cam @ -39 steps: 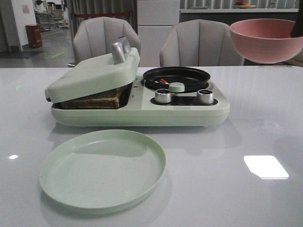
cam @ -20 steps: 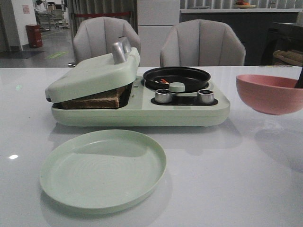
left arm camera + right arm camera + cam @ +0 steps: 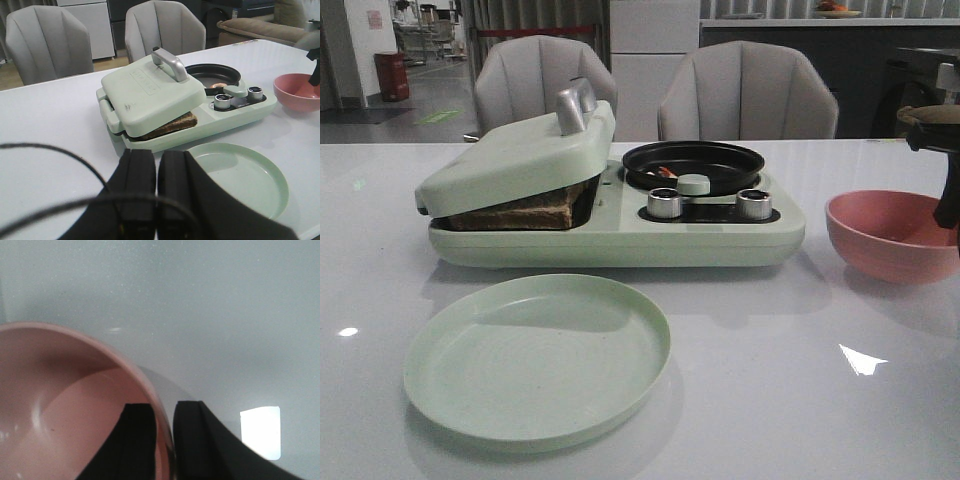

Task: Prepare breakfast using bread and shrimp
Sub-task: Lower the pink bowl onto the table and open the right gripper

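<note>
The bread [image 3: 520,212] lies in the left bay of a pale green breakfast maker [image 3: 620,240], and the hinged lid [image 3: 510,160] rests tilted on it. The same dark-crusted bread [image 3: 172,125] shows under the lid in the left wrist view. The shrimp [image 3: 663,172] is a small orange-red bit in the black round pan [image 3: 720,160]. My left gripper [image 3: 156,160] is nearly shut, near the table's front left. My right gripper [image 3: 164,412] straddles the rim of a pink bowl [image 3: 60,390], one finger inside and one outside.
The pink bowl [image 3: 885,235] sits on the white table to the right of the breakfast maker. A pale green plate [image 3: 535,355] lies in front of the maker. Two metal knobs [image 3: 665,203] face front. Two grey chairs [image 3: 745,90] stand behind the table.
The pink bowl has come down from head height at the upper right onto the table beside the breakfast maker, still in my right gripper. Nothing else moved.
</note>
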Tool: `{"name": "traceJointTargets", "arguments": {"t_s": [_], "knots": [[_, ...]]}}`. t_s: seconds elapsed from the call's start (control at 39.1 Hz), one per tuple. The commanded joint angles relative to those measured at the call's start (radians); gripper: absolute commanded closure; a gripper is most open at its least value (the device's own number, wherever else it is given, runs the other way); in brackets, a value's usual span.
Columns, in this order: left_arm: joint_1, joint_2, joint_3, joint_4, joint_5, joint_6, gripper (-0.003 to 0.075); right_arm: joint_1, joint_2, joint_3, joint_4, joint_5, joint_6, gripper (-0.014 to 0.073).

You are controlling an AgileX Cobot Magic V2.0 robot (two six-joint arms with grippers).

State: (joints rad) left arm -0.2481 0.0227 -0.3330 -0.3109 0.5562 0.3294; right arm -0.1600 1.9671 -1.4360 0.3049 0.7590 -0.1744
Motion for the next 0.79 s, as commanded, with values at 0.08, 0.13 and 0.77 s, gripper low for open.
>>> {"name": "traceJointTargets", "arguments": {"t_s": [0.08, 0.13, 0.77], "knots": [[-0.004, 0.013, -0.026, -0.023, -0.069, -0.006, 0.0608, 0.012, -0.057, -0.026, -0.026, -0.042, -0.013, 0.0186], [-0.004, 0.013, -0.026, -0.023, -0.069, -0.006, 0.0608, 0.012, -0.062, -0.029, -0.039, -0.037, -0.013, 0.0161], [-0.004, 0.013, -0.026, -0.023, -0.069, -0.006, 0.0608, 0.126, -0.530, -0.079, -0.037, 0.034, -0.014, 0.0147]]}}
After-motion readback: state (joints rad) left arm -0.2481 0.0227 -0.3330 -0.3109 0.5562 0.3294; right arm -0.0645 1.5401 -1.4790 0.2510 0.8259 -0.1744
